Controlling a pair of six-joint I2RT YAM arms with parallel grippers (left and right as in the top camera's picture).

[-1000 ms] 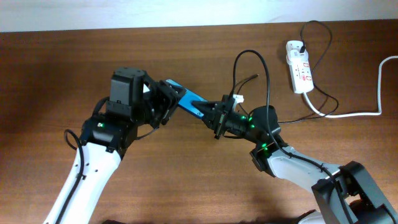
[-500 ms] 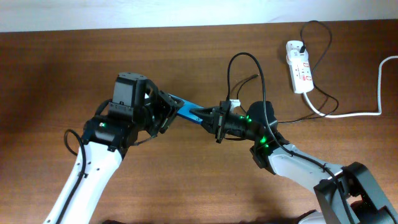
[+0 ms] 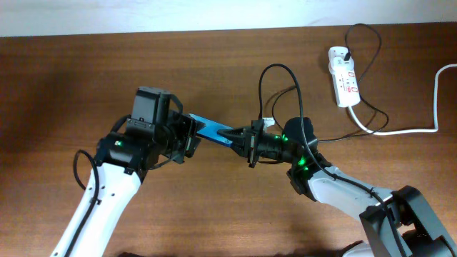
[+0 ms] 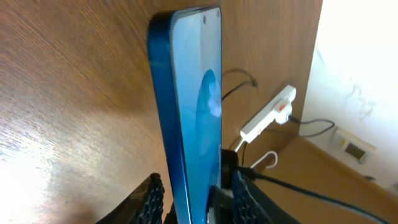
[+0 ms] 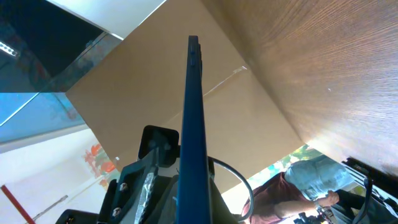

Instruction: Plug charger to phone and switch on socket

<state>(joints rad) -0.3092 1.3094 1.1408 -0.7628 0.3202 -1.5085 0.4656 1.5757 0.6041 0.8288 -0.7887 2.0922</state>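
- Desk: brown wood, fine straight grain, matte.
- Phone: slim rigid slab with a glossy bright-blue screen, a pale oval on the glass and a darker rounded blue edge.
- Lifted clear of the desk at mid-desk, turned partly on edge, bridging the gap between both tools.
- Left tool: black ribbed pads flanking the phone's near end, partly open and close on either side. Actual contact not discernible.
- Right tool: clamped nearly closed on the opposite end. Phone seen edge-on between its fingers in the right wrist view.
- Left arm: white shell, rising from the lower left, black wrist block angled toward centre.
- Right arm: entering from the lower right, black forearm with green lights, pointing left.
- Charger: thin black cable running from the socket to behind the right wrist. Plug tip not made out.
- Socket: short white plastic strip with red marks, flat at the far right rear, well apart from the phone.
- Thick white cord: smooth, running off toward the right edge.
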